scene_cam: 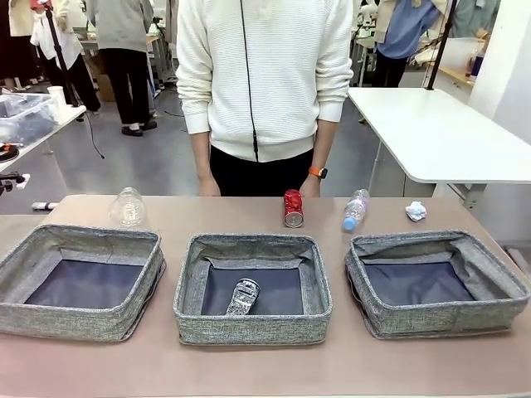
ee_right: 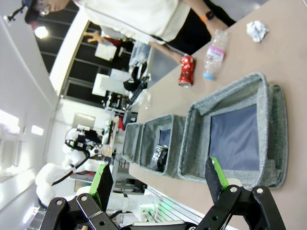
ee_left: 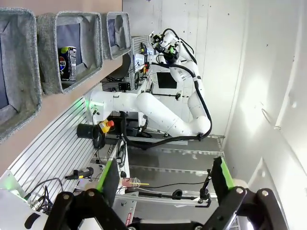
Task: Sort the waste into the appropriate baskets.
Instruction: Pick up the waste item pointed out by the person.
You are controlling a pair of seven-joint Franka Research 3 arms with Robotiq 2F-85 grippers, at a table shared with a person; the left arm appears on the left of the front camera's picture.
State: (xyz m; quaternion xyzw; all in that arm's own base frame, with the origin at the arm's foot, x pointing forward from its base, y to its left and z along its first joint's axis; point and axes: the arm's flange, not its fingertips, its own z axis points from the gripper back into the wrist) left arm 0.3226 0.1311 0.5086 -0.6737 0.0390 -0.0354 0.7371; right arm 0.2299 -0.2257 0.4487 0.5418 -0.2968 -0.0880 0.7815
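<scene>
Brown desk (scene_cam: pixel 249 373) carries three bins in a row on the robot's side, mouths up for drops: left basket (scene_cam: pixel 66 319), middle basket (scene_cam: pixel 249 327), right basket (scene_cam: pixel 440 319). Left gripper (ee_left: pixel 165 172) and right gripper (ee_right: pixel 158 177) are spread wide and empty, clear of the desk. Unsorted waste lines the far edge, well apart for single picks: crumpled container (scene_cam: pixel 128 207), bottle (scene_cam: pixel 355 210), red soda can (scene_cam: pixel 293 208), paper ball (scene_cam: pixel 416 211). Crushed can (scene_cam: pixel 242 297) lies in the middle basket, probably marking it for metal.

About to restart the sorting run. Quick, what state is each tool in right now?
Left tool: open, holding nothing.
Right tool: open, holding nothing.
</scene>
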